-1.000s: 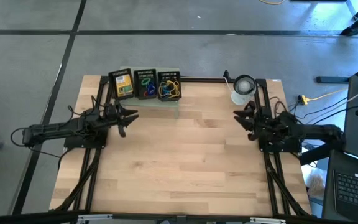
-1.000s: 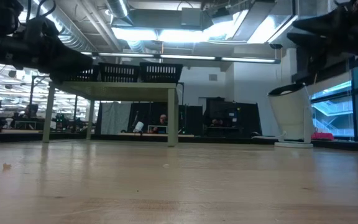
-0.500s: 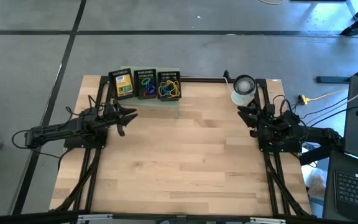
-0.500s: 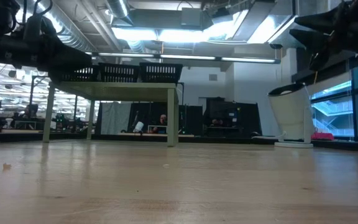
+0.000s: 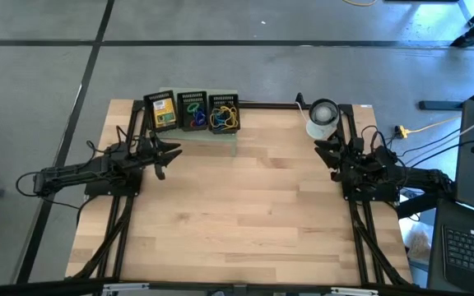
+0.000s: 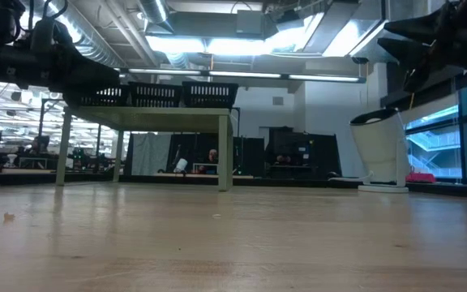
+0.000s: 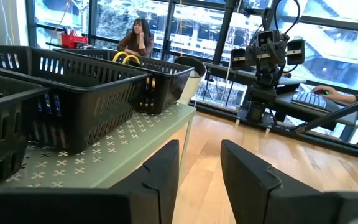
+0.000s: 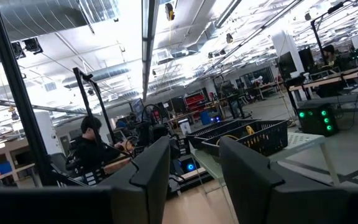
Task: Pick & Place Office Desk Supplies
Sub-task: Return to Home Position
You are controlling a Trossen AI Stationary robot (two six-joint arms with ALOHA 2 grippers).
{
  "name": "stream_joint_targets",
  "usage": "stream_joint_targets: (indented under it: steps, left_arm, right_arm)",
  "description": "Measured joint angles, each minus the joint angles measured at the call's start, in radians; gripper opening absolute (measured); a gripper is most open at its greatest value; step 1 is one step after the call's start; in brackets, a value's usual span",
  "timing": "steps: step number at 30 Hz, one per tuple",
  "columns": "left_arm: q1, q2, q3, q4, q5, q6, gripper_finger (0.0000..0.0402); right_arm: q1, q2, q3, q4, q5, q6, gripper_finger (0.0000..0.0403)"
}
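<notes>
Low view: black bins [image 6: 154, 95] hide contents; left gripper [image 7: 199, 145], right gripper [image 8: 194, 143] parted, empty.

The table [image 5: 245, 205] is built of pale wood strips, sealed smooth with a faint sheen. The bins [image 7: 73, 81] are moulded in black slotted plastic, slightly glossy. The rack [image 7: 123, 144] under them is finished in matt pale green, perforated. Matt dark plastic is seen on the left gripper [image 7: 199, 149] fingers [image 7: 160, 177].
</notes>
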Motion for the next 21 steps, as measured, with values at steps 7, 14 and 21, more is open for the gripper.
stream_joint_targets:
  steps: [7, 14, 21]
  left_arm:
    - [0.0, 0.0, 0.0, 0.0, 0.0, 0.0, 0.0115]
    - [0.0, 0.0, 0.0, 0.0, 0.001, 0.0, 0.0113]
    - [0.0, 0.0, 0.0, 0.0, 0.001, 0.0, 0.0115]
  right_arm:
    - [0.0, 0.0, 0.0, 0.0, 0.0, 0.0, 0.0143]
    - [0.0, 0.0, 0.0, 0.0, 0.0, 0.0, 0.0143]
    - [0.0, 0.0, -0.001, 0.0, 0.0, 0.0, 0.0143]
